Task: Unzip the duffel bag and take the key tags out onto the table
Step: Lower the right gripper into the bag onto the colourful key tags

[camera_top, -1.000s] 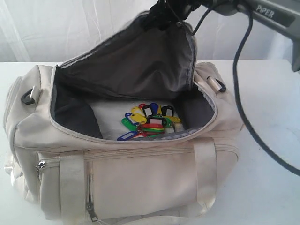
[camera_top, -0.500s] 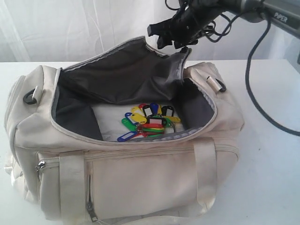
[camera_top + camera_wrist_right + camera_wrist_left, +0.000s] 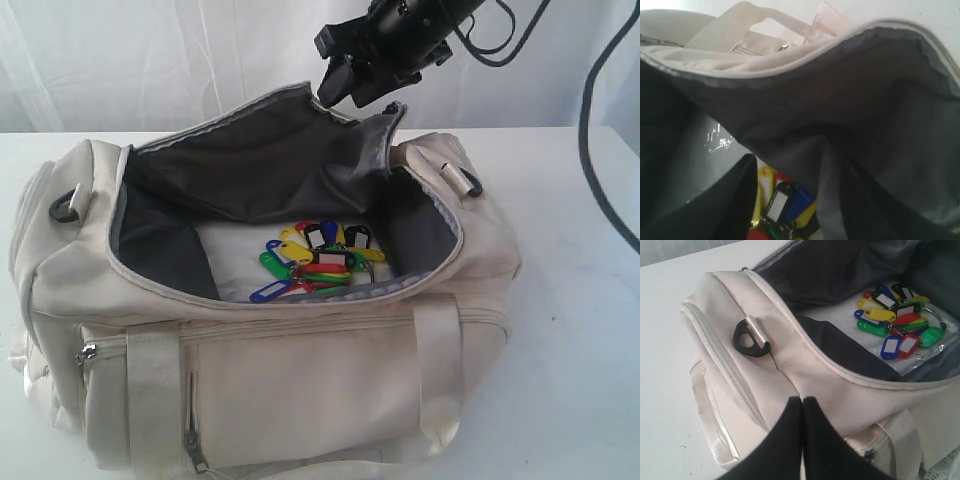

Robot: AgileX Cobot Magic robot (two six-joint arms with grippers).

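Observation:
The cream duffel bag (image 3: 300,370) lies unzipped on the white table (image 3: 580,380), its grey-lined top flap (image 3: 260,160) standing up at the back. The bunch of coloured key tags (image 3: 318,262) rests on the bag's floor, near the front rim. My right gripper (image 3: 342,68) hovers open just above the flap's upper edge, holding nothing. Its wrist view looks past the flap (image 3: 790,65) down at the key tags (image 3: 782,205). In the left wrist view my left gripper (image 3: 802,399) is shut and empty over the bag's end (image 3: 765,370), with the key tags (image 3: 897,320) further inside.
Black clips sit at the bag's two ends (image 3: 62,205) (image 3: 462,180); one shows in the left wrist view (image 3: 750,337). A dark cable (image 3: 600,150) hangs at the right. White curtain lies behind. Bare tabletop (image 3: 665,315) surrounds the bag.
My right gripper let go of the flap it held high. The flap sank lower and stays propped open. The gripper then shifted slightly above the flap's edge.

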